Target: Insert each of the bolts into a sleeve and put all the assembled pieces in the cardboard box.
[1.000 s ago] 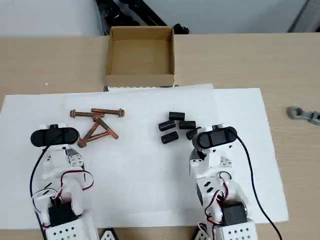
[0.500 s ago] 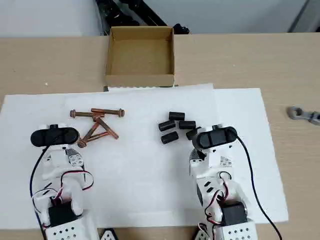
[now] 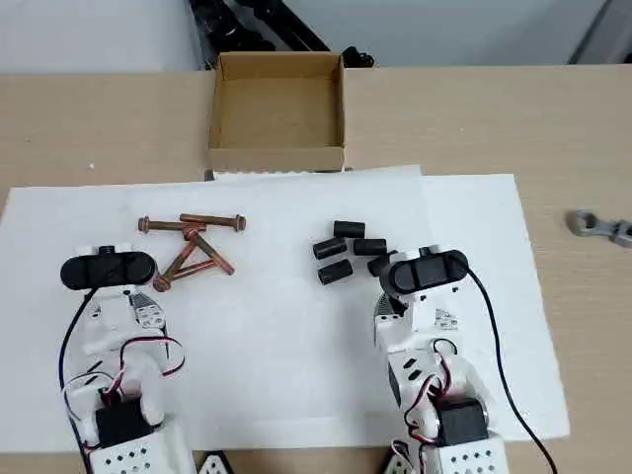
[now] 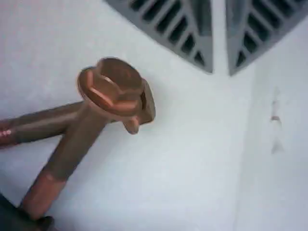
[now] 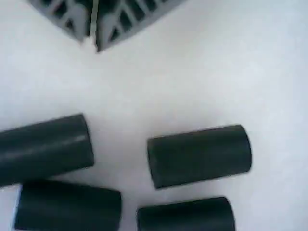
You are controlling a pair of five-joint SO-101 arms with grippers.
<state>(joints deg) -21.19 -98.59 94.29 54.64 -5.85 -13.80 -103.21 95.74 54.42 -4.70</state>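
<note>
Wooden table [image 3: 99, 118] with a white paper sheet [image 3: 276, 336] spread over the near half; the bolts and sleeves sit on the sheet.

Cardboard box [image 3: 276, 156] stands on the table just beyond the sheet's far edge, open top. We see nothing inside it.

Bolts [image 3: 193, 242]: copper-coloured, in a loose pile on the sheet, some crossing each other, just ahead of the left arm [image 3: 118, 326].

Sleeves [image 3: 348, 249]: we count five, short and black, lying on their sides in a cluster just ahead of the right arm [image 3: 420, 326]. The nearest one is partly tucked under that arm's wrist. Bolts and sleeves are well apart, and we see no bolt in any sleeve.

Left gripper [image 4: 220, 67]: jaws closed down to a thin slit, nothing between them. It hangs just above the paper, near a hex flange bolt head [image 4: 115, 91] that lies across another bolt's shank.

Right gripper [image 5: 94, 41]: jaws closed, nothing held. It sits over bare paper, close to four sleeves but touching none.

Off the sheet on the right arm's side, a small grey metal fitting [image 3: 597, 226] lies on the bare table.
</note>
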